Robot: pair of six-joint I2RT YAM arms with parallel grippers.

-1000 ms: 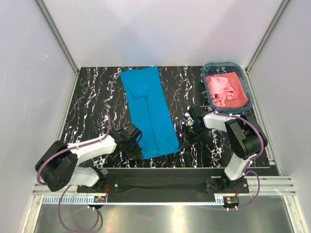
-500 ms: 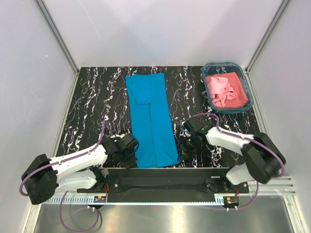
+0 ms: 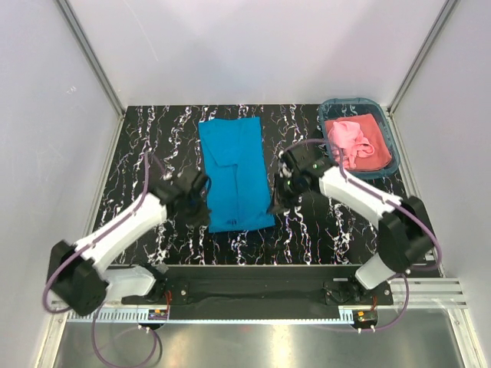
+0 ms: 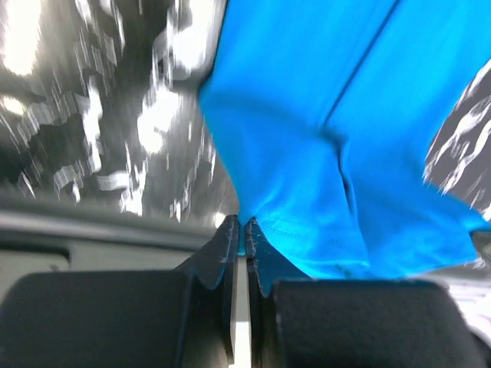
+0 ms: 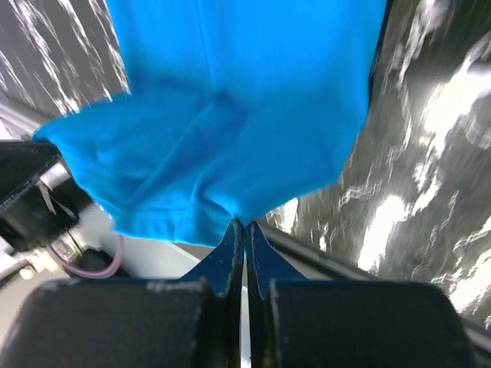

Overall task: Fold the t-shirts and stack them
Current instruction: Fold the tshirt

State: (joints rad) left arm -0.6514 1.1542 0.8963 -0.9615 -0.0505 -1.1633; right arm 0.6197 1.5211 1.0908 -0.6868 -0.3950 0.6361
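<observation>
The turquoise-blue t-shirt (image 3: 234, 172) lies as a long folded strip on the black marbled table (image 3: 146, 153), its near end lifted. My left gripper (image 3: 201, 205) is shut on the shirt's near left corner; the left wrist view shows the cloth (image 4: 330, 138) pinched at the fingertips (image 4: 244, 227). My right gripper (image 3: 281, 198) is shut on the near right corner; the right wrist view shows the cloth (image 5: 238, 115) hanging from the closed tips (image 5: 245, 225). The salmon pink t-shirt (image 3: 353, 142) lies crumpled in the basket.
The teal plastic basket (image 3: 387, 126) stands at the table's back right corner. White walls with metal posts enclose the table. The arms' bases and a black rail (image 3: 245, 287) run along the near edge.
Both grippers have moved away from the near edge toward the back, carrying the shirt's near end up and over. The visible blue strip is shorter than before.
</observation>
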